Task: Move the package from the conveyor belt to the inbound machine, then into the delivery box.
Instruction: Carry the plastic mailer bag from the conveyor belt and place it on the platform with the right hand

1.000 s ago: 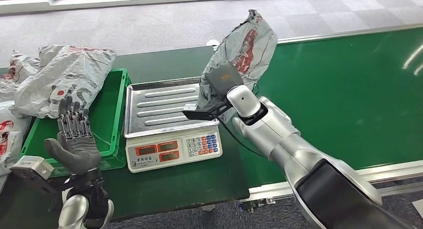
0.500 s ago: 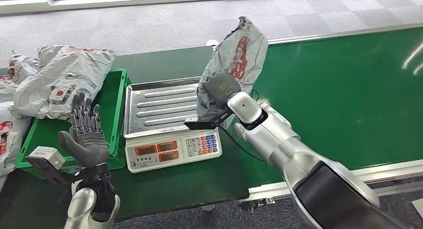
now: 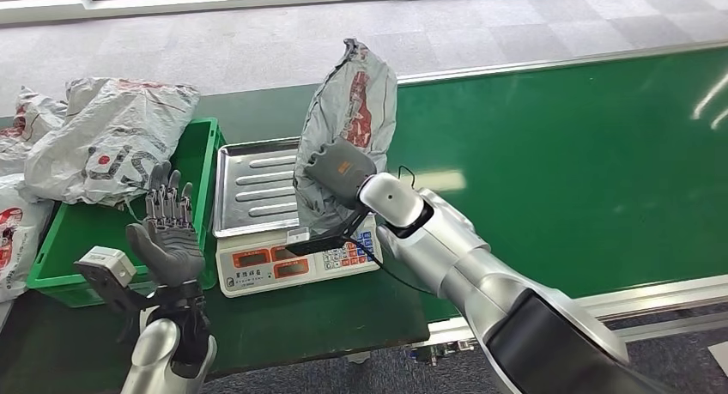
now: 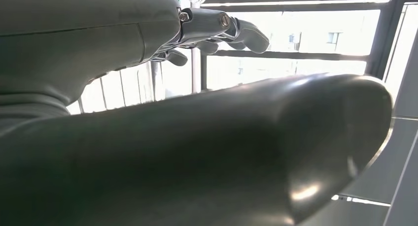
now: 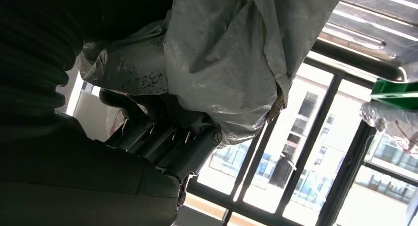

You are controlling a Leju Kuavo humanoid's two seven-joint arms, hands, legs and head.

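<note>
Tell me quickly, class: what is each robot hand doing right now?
Left hand: open, fingers spread upward, holding nothing.
Right hand: holding the grey package above the scale.

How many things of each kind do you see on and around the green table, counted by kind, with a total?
Grey plastic packages: 4 (one held up by the right hand at, one on the bin at, two at the left edge at and)
Green bins: 1
Weighing scales: 1
Total: 6
</note>
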